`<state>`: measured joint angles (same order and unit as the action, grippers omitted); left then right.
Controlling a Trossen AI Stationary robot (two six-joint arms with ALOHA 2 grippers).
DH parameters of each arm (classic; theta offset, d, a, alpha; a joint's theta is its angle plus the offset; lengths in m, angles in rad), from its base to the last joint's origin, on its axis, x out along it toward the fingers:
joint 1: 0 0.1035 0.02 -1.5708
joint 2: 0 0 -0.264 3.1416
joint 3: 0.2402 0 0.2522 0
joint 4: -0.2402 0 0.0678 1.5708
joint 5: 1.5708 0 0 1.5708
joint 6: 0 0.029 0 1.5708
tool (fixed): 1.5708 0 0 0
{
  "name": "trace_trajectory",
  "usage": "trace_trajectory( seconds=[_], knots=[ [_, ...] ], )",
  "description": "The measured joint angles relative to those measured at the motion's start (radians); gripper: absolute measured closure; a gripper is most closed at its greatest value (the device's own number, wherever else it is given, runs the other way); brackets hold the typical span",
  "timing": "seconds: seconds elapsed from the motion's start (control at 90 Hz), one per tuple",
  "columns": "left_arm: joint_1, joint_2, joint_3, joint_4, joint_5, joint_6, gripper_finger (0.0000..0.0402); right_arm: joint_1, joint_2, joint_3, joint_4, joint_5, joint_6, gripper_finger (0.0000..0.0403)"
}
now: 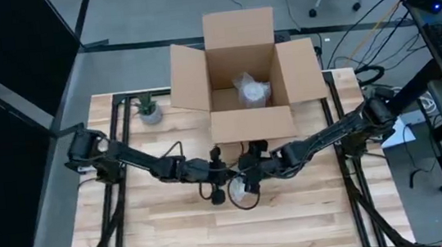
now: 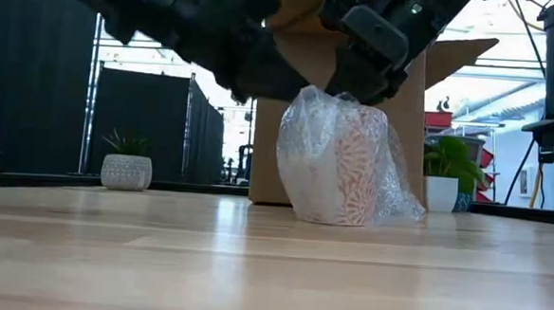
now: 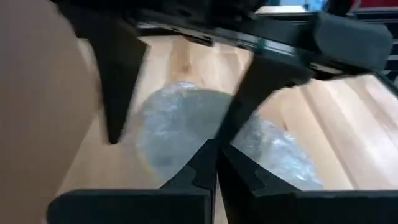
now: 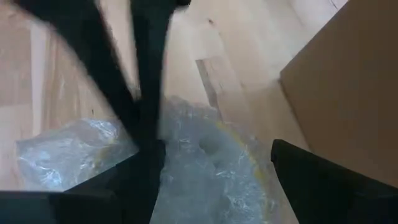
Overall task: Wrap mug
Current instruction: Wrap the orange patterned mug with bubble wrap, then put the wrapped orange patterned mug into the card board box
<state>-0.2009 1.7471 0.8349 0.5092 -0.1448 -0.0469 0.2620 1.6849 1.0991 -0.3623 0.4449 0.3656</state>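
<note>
The mug [image 2: 345, 168], white with a red pattern, stands upright on the table inside loose clear bubble wrap [image 2: 389, 194], which spreads onto the wood beside it. It also shows in the high view, mug [image 1: 241, 192]. Both grippers meet right above it. My left gripper [image 3: 217, 163] is shut, with its tips at the wrap over the mug's top. My right gripper [image 4: 214, 180] is open, one finger on each side of the wrapped top; I cannot tell whether they touch the wrap. My left gripper's shut fingertips [image 4: 148, 127] meet the bubble wrap over the mug's top [image 3: 186, 134], slanting down from the table's left. Whether a layer is caught between the tips cannot be told. The mug stands on the table.
An open cardboard box [image 1: 242, 76] stands just behind the mug at the table's far edge, with another wrapped bundle [image 1: 252, 90] inside. A small potted plant [image 1: 149, 109] sits at the far left. Bare wood lies toward the near edge.
</note>
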Motion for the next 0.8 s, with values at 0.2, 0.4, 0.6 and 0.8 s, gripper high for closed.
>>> trace_trajectory(
  seconds=[0.2,0.4,0.6,0.8],
  knots=[
    [0.010,0.024,0.005,0.017,-0.011,-0.025,0.0402,0.013,-0.029,0.024,-0.058,-0.006,-0.048,0.0124],
    [0.012,0.020,0.004,0.009,-0.013,-0.025,0.0402,0.048,-0.119,0.156,-0.274,-0.024,-0.053,0.0124],
    [0.012,0.020,0.004,0.009,-0.013,-0.025,0.0402,0.085,-0.143,0.167,-0.286,-0.191,-0.083,0.0124],
    [0.012,0.020,0.004,0.009,-0.014,-0.025,0.0402,0.104,-0.036,0.143,-0.205,-0.173,-0.208,0.0124]
  ],
)
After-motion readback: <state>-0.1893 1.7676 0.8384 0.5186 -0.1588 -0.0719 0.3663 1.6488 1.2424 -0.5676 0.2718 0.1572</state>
